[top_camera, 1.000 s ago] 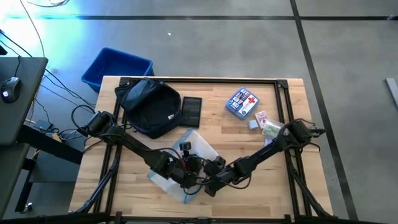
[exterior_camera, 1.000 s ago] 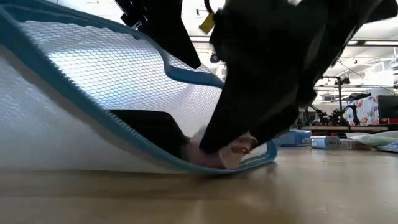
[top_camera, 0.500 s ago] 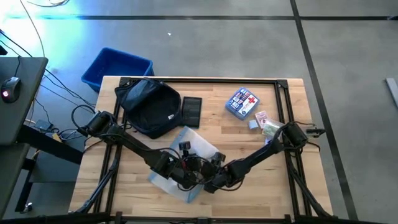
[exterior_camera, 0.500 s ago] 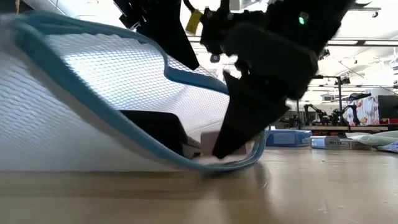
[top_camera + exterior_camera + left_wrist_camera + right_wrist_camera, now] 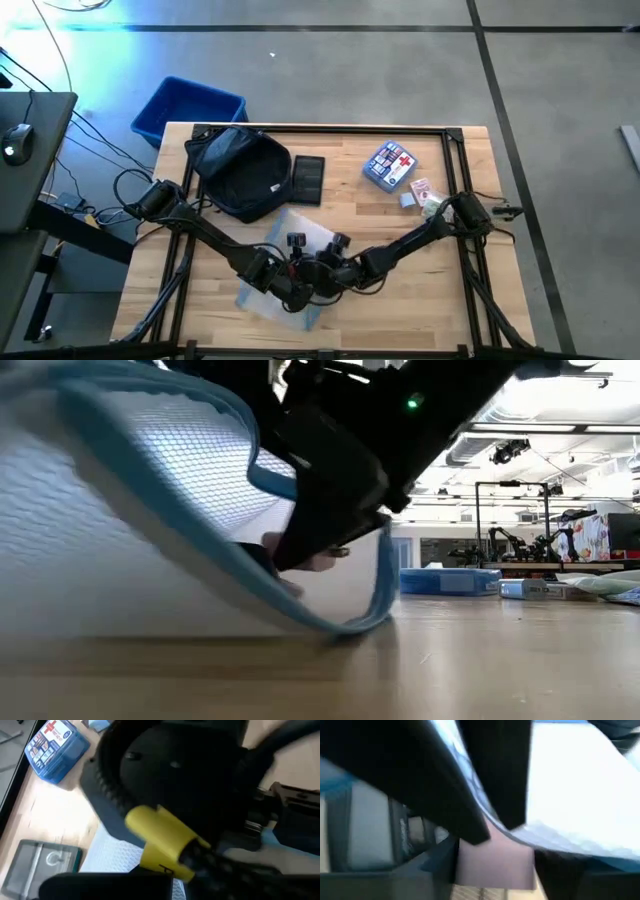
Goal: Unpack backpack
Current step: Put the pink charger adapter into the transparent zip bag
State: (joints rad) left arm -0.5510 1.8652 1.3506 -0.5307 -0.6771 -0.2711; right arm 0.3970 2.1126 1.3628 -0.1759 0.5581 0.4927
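The backpack (image 5: pixel 240 172) sits at the far left of your surface (image 5: pixel 400 300), well behind both arms. Nearest you, the left end effector (image 5: pixel 290 292) is fully closed, apparently pinching the white mesh pouch with blue trim (image 5: pixel 150 520), while the right end effector (image 5: pixel 330 280) reaches in with fingers parted around something pale, though I cannot tell whether it grips it. Farther back lie a dark flat case (image 5: pixel 307 178), a first-aid box (image 5: pixel 390 165), and the blue bin (image 5: pixel 188 108) beyond the edge.

Blue bin (image 5: pixel 188 108) (off table), first-aid pouch (image 5: pixel 390 165)
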